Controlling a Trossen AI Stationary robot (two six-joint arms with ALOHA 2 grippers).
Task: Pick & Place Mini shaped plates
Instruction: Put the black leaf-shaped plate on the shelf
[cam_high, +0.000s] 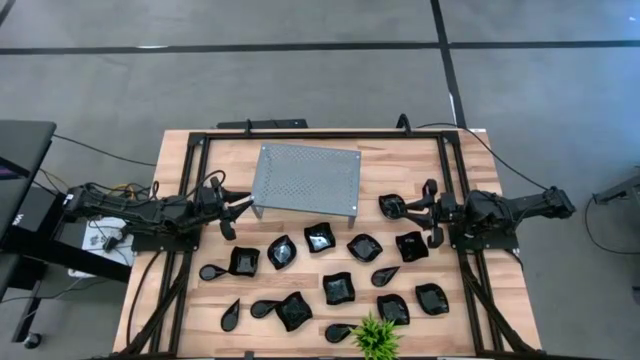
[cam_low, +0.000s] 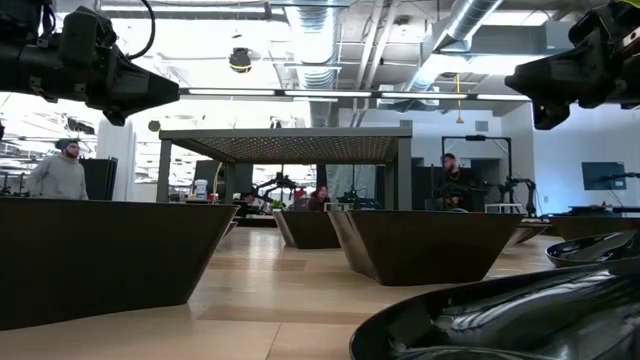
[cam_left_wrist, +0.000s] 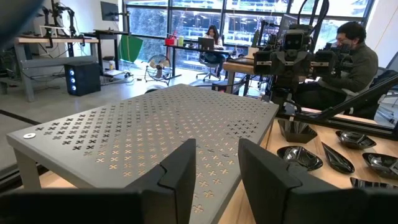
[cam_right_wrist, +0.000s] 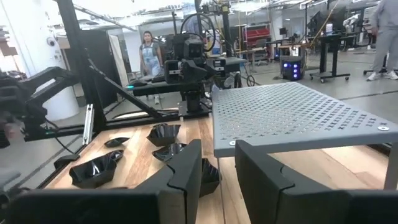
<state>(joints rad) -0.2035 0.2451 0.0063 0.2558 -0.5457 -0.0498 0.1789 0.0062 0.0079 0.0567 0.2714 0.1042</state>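
Plates: we count about sixteen black mini shaped plates (cam_high: 338, 288) on the table (cam_high: 420, 150).
Stand: one grey perforated stand (cam_high: 307, 178).
Plant: one (cam_high: 376, 337).
Grippers: left gripper (cam_left_wrist: 214, 163) and right gripper (cam_right_wrist: 217, 165), both parted narrowly, holding nothing.

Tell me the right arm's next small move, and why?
Probably draw the right gripper back to the right, away from the black plate just beyond its fingertips. Its fingers stand apart and empty, the stand top is bare, and the left gripper waits open at the stand's other end.

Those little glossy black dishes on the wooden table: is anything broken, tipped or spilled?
Nothing stands out. The glossy black dishes lie scattered but upright on the wooden table, in front of the empty grey perforated metal stand.
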